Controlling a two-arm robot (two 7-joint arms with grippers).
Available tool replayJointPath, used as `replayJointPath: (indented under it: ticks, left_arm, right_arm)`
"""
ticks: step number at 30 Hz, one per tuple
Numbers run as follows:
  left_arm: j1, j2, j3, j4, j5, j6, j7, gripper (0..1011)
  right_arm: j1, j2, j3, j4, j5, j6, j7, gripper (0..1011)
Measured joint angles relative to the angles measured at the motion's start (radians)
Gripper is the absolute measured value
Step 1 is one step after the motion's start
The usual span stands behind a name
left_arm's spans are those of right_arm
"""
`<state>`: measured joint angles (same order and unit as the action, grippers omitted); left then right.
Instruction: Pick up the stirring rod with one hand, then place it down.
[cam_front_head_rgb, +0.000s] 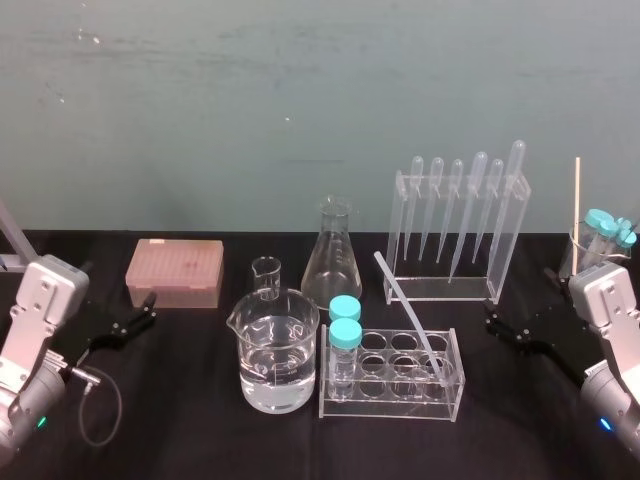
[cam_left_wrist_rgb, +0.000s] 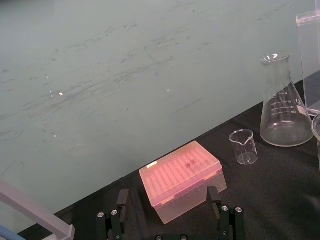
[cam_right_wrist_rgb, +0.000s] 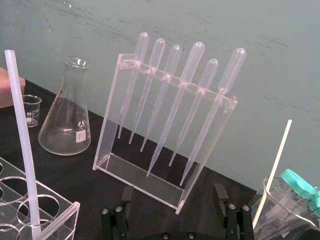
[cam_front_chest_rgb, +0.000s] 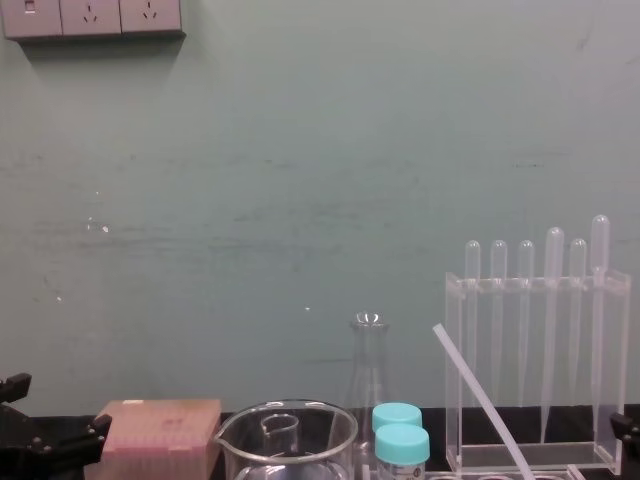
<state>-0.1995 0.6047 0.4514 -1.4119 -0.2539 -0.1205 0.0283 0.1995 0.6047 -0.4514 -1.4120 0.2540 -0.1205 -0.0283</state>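
leaning in the rack (cam_front_head_rgb: 385, 408) is the stirring rod (cam_front_head_rgb: 408, 312), left tool (cam_front_head_rgb: 148, 308) and right tool (cam_front_head_rgb: 492, 322) open, empty.

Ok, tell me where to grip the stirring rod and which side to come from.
Grip the stirring rod on its bare upper half, above the tube rack it leans in. It tilts up toward the robot's left, so the open right end effector, probably the nearer one, could come from the right, jaws straddling the thin shaft.
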Motion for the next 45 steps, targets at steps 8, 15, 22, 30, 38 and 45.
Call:
replayJointPath:
  ticks: [8, 15, 22, 30, 38, 45]
  left_arm:
    - [0.000, 0.000, 0.000, 0.000, 0.000, 0.000, 0.000, 1000]
    - [0.000, 0.000, 0.000, 0.000, 0.000, 0.000, 0.000, 1000]
    - [0.000, 0.000, 0.000, 0.000, 0.000, 0.000, 0.000, 1000]
    - [0.000, 0.000, 0.000, 0.000, 0.000, 0.000, 0.000, 1000]
    - [0.000, 0.000, 0.000, 0.000, 0.000, 0.000, 0.000, 1000]
    - [0.000, 0.000, 0.000, 0.000, 0.000, 0.000, 0.000, 1000]
  right_arm:
    - [0.000, 0.000, 0.000, 0.000, 0.000, 0.000, 0.000, 1003]
    - [0.000, 0.000, 0.000, 0.000, 0.000, 0.000, 0.000, 1003]
    - [0.000, 0.000, 0.000, 0.000, 0.000, 0.000, 0.000, 1003]
    - [0.000, 0.000, 0.000, 0.000, 0.000, 0.000, 0.000, 1003]
    - [0.000, 0.000, 0.000, 0.000, 0.000, 0.000, 0.000, 1003]
    - [0.000, 0.000, 0.000, 0.000, 0.000, 0.000, 0.000, 1003]
